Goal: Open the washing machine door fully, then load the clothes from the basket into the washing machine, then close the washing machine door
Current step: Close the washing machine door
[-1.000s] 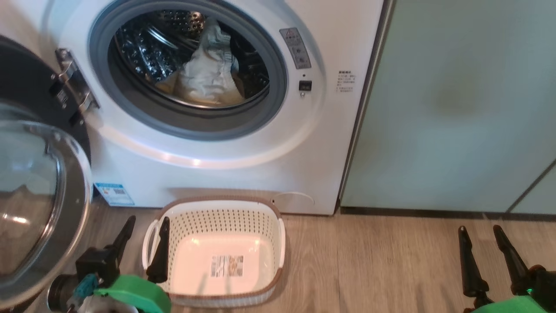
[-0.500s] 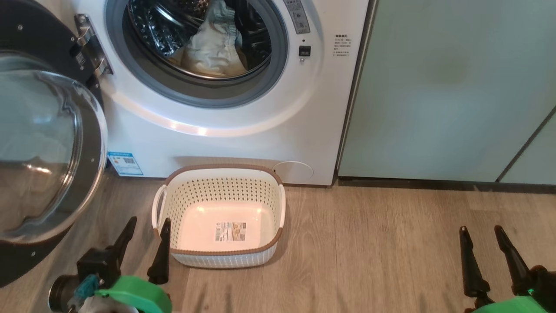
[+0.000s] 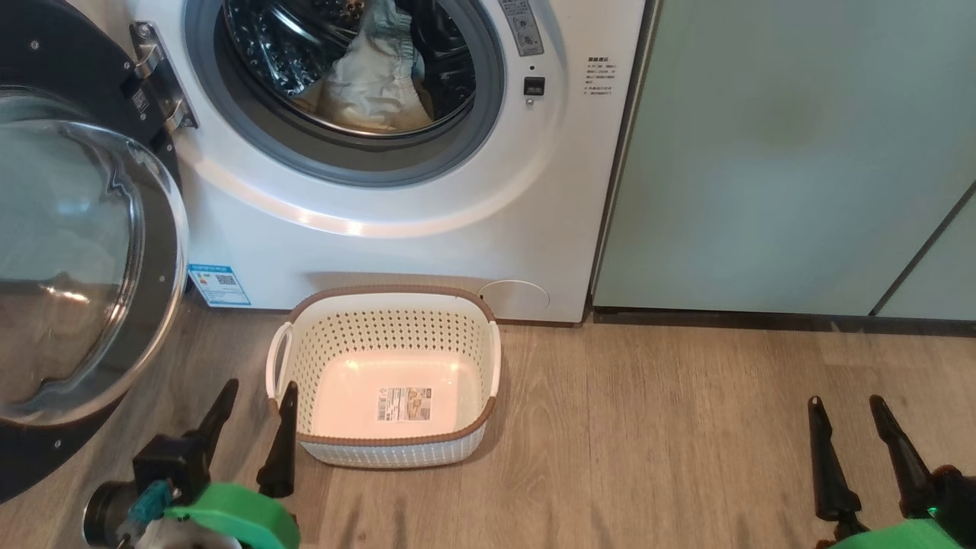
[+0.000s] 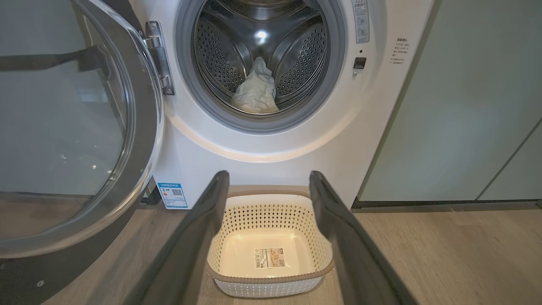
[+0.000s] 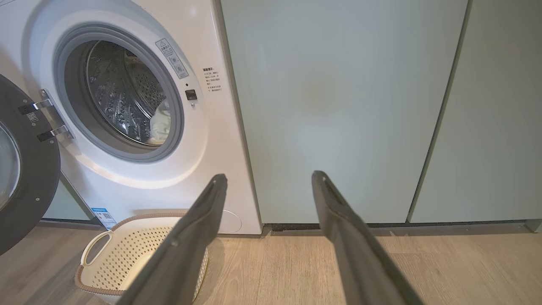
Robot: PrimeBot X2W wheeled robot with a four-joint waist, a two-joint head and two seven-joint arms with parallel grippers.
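The white washing machine [image 3: 457,229] stands with its round black-rimmed glass door [image 3: 84,259] swung wide to the left. Pale clothes [image 3: 374,84] lie in the steel drum, also seen as clothes [image 4: 256,91] in the left wrist view. On the floor before the machine sits the cream basket [image 3: 473,335], holding only a label. My left gripper [image 3: 258,396] is open just left of the basket, well above the floor. My right gripper [image 3: 845,406] is open at the lower right, far from the basket, with nothing between its fingers.
Pale green cabinet fronts [image 3: 793,152] run right of the machine. The wood floor [image 3: 648,442] stretches between the basket and my right gripper. The open door [image 4: 76,127] juts out on the left, close to my left arm.
I have moved back from the machine and the scene in the head view has shifted up; the basket and machine sit higher in frame. Both grippers have moved back with me and stay open.
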